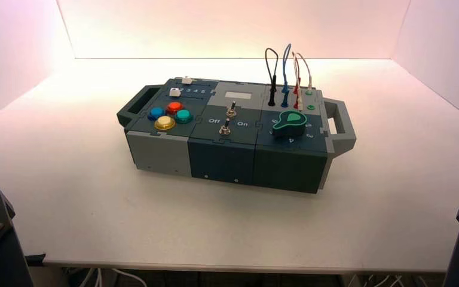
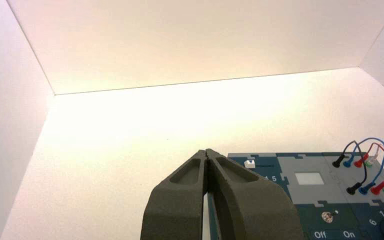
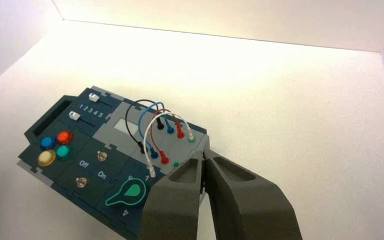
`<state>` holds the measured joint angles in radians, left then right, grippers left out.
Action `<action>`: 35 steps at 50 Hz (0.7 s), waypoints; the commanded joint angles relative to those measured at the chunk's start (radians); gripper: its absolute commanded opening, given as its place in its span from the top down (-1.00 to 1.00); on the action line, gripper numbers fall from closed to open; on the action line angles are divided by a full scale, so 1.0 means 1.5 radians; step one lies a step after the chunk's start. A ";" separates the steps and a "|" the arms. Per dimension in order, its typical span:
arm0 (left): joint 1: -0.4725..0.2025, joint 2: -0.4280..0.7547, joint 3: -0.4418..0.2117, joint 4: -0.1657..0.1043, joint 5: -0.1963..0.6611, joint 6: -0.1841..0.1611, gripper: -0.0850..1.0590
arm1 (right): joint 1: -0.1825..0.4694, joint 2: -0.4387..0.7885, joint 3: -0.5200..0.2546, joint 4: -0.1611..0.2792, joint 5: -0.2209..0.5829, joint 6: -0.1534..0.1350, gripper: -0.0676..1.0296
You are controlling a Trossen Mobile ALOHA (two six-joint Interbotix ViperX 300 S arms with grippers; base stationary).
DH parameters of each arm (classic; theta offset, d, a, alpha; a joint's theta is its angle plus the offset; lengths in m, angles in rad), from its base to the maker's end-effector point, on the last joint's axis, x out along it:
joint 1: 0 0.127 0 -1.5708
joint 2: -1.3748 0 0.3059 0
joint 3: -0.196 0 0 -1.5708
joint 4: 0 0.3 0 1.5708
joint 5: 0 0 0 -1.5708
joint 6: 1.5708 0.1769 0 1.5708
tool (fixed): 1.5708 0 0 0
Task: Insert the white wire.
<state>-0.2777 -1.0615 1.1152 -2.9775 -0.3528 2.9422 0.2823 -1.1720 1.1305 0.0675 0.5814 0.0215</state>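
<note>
Working on a white table (image 1: 155, 239), with the box (image 1: 161, 154) set mid-table, probably for reach from both near corners. Left gripper (image 2: 206, 151) idle by the near-left corner, right gripper (image 3: 203, 154) by the near-right, both pinched together on nothing, likely just waiting. White wire (image 3: 167, 113) arching along the box's right edge, anchored at the far-right corner, loose plug (image 3: 152, 172) resting near the knob (image 3: 132, 191), short of the open green socket (image 3: 176, 165).
</note>
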 commanded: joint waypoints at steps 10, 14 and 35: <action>-0.001 0.005 -0.008 0.000 0.007 0.000 0.91 | -0.001 0.020 -0.022 0.004 -0.003 0.002 0.91; -0.001 0.006 -0.008 0.000 0.007 0.000 0.91 | -0.001 0.024 -0.022 0.004 -0.003 0.002 0.92; -0.001 0.026 -0.012 0.000 0.012 0.002 0.91 | -0.001 0.030 -0.024 0.005 -0.004 0.002 0.92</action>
<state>-0.2777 -1.0462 1.1167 -2.9775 -0.3451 2.9422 0.2838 -1.1459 1.1305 0.0721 0.5814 0.0215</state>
